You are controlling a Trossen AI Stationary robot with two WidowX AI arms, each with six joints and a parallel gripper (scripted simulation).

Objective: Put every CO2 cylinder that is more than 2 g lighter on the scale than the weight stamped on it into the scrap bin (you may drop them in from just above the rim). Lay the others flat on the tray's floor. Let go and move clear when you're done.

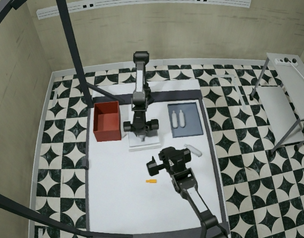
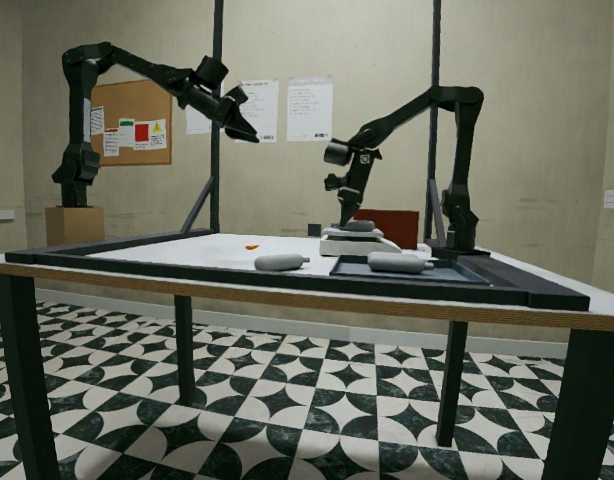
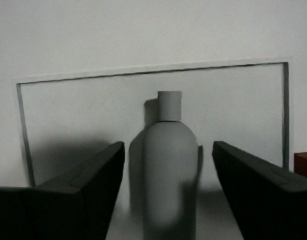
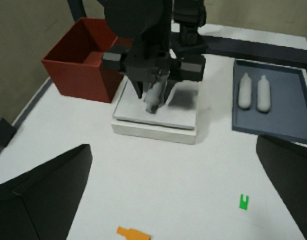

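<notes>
A grey CO2 cylinder (image 3: 168,170) lies flat on the white scale (image 1: 144,143), its neck pointing away from the left wrist camera. My left gripper (image 2: 345,214) is down over it, one finger on each side, with a small gap on both sides; it is open. The same cylinder shows in the right wrist view (image 4: 154,97). Two cylinders (image 1: 178,118) lie flat in the blue-grey tray (image 1: 184,119). One more cylinder (image 1: 193,149) lies on the table in front of the tray. My right gripper (image 1: 152,166) is wide open and empty, high above the table.
The red scrap bin (image 1: 107,120) stands just left of the scale, seemingly empty. A small orange piece (image 1: 150,181) lies on the table; a green marker (image 4: 244,201) shows in the right wrist view. Black frame posts stand behind the bin. A grey side table (image 1: 282,102) stands off to the right.
</notes>
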